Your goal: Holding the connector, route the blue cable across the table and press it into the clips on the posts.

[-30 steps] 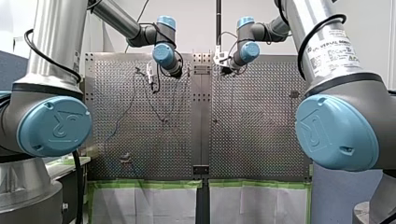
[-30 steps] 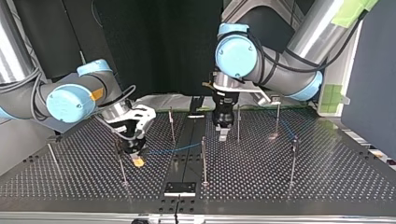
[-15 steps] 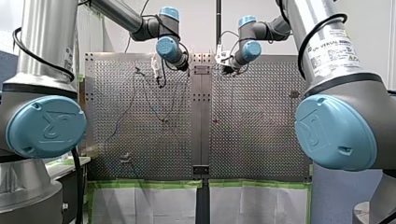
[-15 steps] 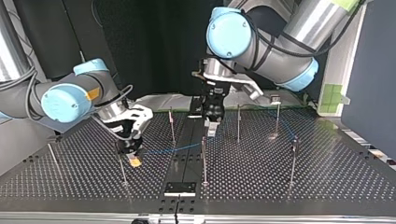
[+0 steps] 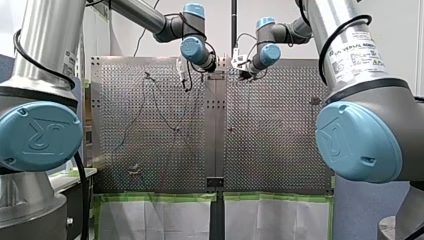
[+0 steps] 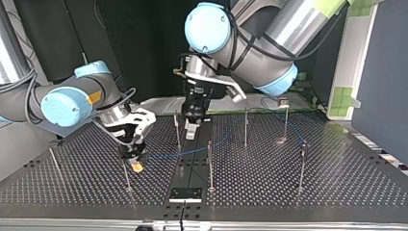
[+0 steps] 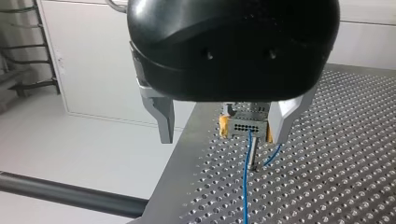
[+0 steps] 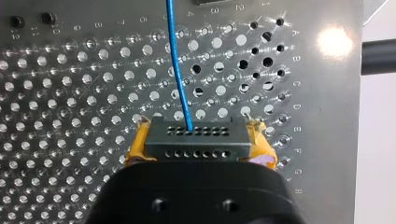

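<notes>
**A:** Front view first. Any writing?
**B:** A sticker point(image 5: 357, 55) on my right arm. Only "VERSAL ROBOTS" is legible, the rest is too small. There's a raised mark that looks like UR on my left arm's blue joint cap point(image 5: 40, 137).
**A:** And the grippers?
**B:** Both are at the far end of the table point(image 5: 270, 125). My left gripper point(image 5: 213, 64) has slid toward the centre seam since half a second back. My right gripper point(image 5: 240, 64) has hardly budged. I can't tell the fingers here.
**A:** Top view!
**B:** My right gripper is low over the table at the view's left, yellow pad showing, just beside the front post point(image 6: 126, 175). The blue cable point(image 6: 168, 155) runs from it toward the view's right. My left gripper has swung leftward to above the centre strip and is now beside the back post point(image 6: 177, 130).
**A:** Left wrist?
**B:** Its metal fingers are spread wide with nothing between them. Ahead, my right gripper pinches the connector point(image 7: 246, 127), and the cable runs from it through the air toward the camera.
**A:** Right wrist?
**B:** Yellow pads are clamped on the connector's two ends, and the cable leads away ahead. Stamped letters A to H run beside the gripper, with a row of numbers further ahead.
</notes>
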Robot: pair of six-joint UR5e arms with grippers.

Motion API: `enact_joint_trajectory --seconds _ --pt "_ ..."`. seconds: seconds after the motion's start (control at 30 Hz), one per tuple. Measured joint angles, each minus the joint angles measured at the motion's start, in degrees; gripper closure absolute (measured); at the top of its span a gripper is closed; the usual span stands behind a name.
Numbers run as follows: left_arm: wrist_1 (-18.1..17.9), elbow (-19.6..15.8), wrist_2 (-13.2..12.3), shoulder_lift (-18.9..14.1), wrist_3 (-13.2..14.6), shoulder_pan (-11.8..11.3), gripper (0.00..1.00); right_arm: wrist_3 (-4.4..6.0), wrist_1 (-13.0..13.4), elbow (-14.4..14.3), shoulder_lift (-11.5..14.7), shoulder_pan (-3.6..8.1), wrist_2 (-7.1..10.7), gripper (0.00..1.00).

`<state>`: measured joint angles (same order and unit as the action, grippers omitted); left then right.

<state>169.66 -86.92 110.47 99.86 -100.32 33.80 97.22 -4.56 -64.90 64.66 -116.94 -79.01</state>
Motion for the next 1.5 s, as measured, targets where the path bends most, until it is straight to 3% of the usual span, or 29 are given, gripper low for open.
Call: enact_joint_trajectory --seconds 0.47,0.63,0.9,1.1,1.5 --pt "4.79 7.26 0.42 4.99 0.65 -0.56 0.00 0.00 0.09 -0.03 -0.01 0.09 -0.02 1.00" --pt "5.16 10.00 0.55 7.15 0.71 -0.65 0.00 0.01 0.09 -0.02 -0.01 0.09 -0.01 1.00" --pt "5.31 14.05 0.36 7.71 0.63 -1.97 0.00 0.01 0.09 -0.02 -0.01 0.09 -0.02 1.00" --pt "6.86 14.52 -0.26 8.72 0.65 -1.99 0.00 0.04 0.09 -0.02 0.00 0.08 -0.01 1.00" --pt "8.32 14.68 3.14 8.62 0.68 -1.88 0.00 0.01 0.09 -0.02 0.00 0.16 -0.02 1.00"
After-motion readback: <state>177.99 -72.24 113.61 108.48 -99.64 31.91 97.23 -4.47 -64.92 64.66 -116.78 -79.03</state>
